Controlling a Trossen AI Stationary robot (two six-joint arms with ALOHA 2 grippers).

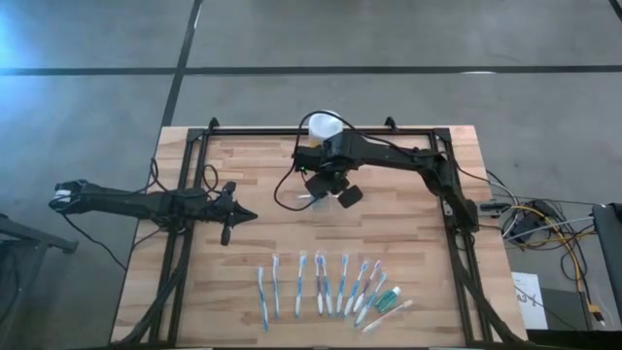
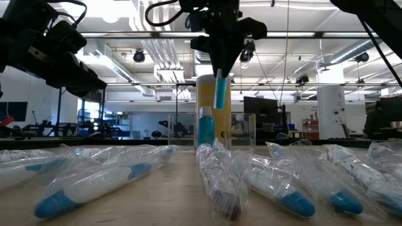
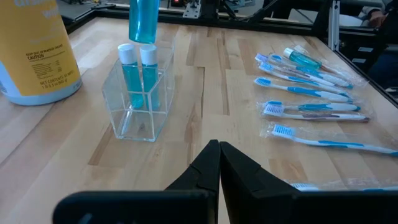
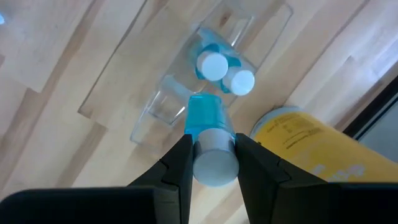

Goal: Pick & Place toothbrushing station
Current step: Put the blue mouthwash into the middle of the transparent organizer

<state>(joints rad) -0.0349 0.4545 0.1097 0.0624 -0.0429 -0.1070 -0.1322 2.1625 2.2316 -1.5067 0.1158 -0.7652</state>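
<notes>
Holding a blue tube with a white cap (image 4: pixel 210 140) pinched between the fingers of the right gripper (image 4: pixel 211 163), hanging just above the toothbrushing station (image 3: pixel 138 93) near the table's (image 1: pixel 253 219) far edge, beside the yellow jar (image 3: pixel 31 53). Already carrying two blue tubes (image 3: pixel 140 78) standing upright in one compartment of that clear holder. Waiting near the table's left edge with the left gripper (image 3: pixel 219 163), jaws pressed together, well apart from the row of wrapped toothbrushes (image 1: pixel 326 287) lying along the near edge.

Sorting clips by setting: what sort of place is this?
Probably a robotics lab in a large industrial hall: bare concrete floor, exposed ceiling ducts, and a framed wooden table with two arms.
</notes>
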